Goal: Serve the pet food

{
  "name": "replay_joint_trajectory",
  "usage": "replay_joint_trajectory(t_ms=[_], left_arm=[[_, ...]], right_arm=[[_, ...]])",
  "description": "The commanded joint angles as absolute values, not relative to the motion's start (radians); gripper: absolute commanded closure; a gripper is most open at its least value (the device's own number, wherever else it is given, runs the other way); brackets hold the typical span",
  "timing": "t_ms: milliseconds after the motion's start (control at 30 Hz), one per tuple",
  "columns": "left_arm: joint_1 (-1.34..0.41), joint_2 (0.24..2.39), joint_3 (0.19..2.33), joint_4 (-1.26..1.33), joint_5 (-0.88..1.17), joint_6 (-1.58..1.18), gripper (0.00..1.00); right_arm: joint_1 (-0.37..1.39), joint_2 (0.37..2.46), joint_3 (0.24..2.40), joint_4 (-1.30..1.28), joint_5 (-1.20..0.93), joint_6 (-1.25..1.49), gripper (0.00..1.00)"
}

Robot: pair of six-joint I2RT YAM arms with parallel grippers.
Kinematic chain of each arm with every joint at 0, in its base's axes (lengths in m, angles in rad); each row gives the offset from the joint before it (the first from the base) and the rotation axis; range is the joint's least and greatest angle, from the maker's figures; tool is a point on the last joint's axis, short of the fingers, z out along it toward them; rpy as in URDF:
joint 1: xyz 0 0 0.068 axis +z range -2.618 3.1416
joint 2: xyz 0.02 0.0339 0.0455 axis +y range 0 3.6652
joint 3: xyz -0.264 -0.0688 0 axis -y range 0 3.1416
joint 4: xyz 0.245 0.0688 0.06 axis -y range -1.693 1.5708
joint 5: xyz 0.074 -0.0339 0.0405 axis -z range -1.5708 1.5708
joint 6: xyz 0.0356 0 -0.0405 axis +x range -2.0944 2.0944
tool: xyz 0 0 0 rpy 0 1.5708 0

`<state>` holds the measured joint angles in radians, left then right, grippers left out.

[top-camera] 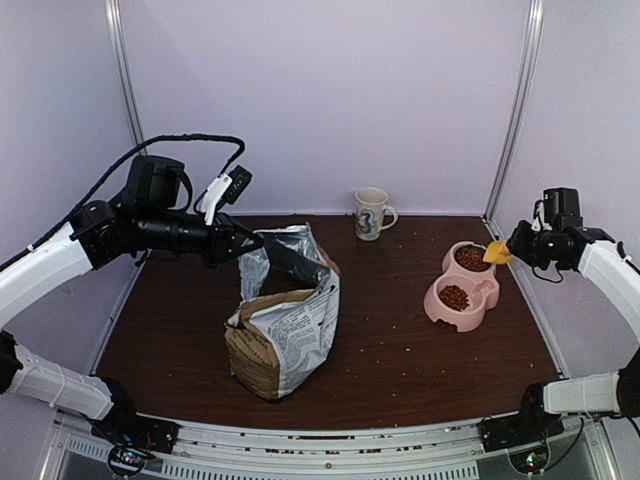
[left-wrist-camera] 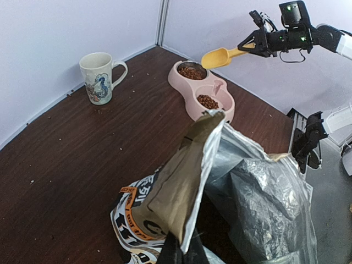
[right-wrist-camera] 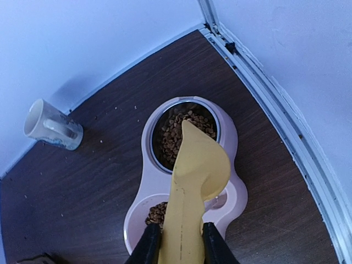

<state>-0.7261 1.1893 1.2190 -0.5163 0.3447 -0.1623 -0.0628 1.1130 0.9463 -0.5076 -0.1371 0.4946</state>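
While my right gripper (right-wrist-camera: 176, 245) clamps the scoop (right-wrist-camera: 195, 165) over the bowl (right-wrist-camera: 235, 137) and left gripper (top-camera: 248, 243) pinches the bag (left-wrist-camera: 181, 176), I'd tip slowly onto the kibble (right-wrist-camera: 171, 135).

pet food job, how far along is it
Done: both halves of the pink double bowl hold pet food. In hand: the right claw holds the yellow scoop over the far half, and the left claw pinches the bag open. Left: perhaps another scoop, then putting the scoop down and releasing the bag. Whether the scoop is empty I cannot tell.
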Motion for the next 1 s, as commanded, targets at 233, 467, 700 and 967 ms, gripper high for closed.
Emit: replay_joint_trajectory(t_ms=[233,467,700,967], left_arm=[[-0.721,1.183,1.241,-0.439,0.371,-0.131,1.00],[-0.723,1.181,1.279,-0.453,0.365,-0.131,1.00],[-0.797,1.222,1.324,-0.399,0.337,-0.220,1.00],[-0.910,1.321,1.464,-0.497,0.235,-0.245,1.00]], right_arm=[[0.056,1.127,1.051,-0.558,0.013,0.230,0.81],[0.164,0.989,1.164,-0.634,-0.168,0.382,0.81],[0.463,0.917,1.286,-0.661,-0.416,0.587,0.81],[0.855,0.961,1.302,-0.636,-0.388,0.627,0.81]])
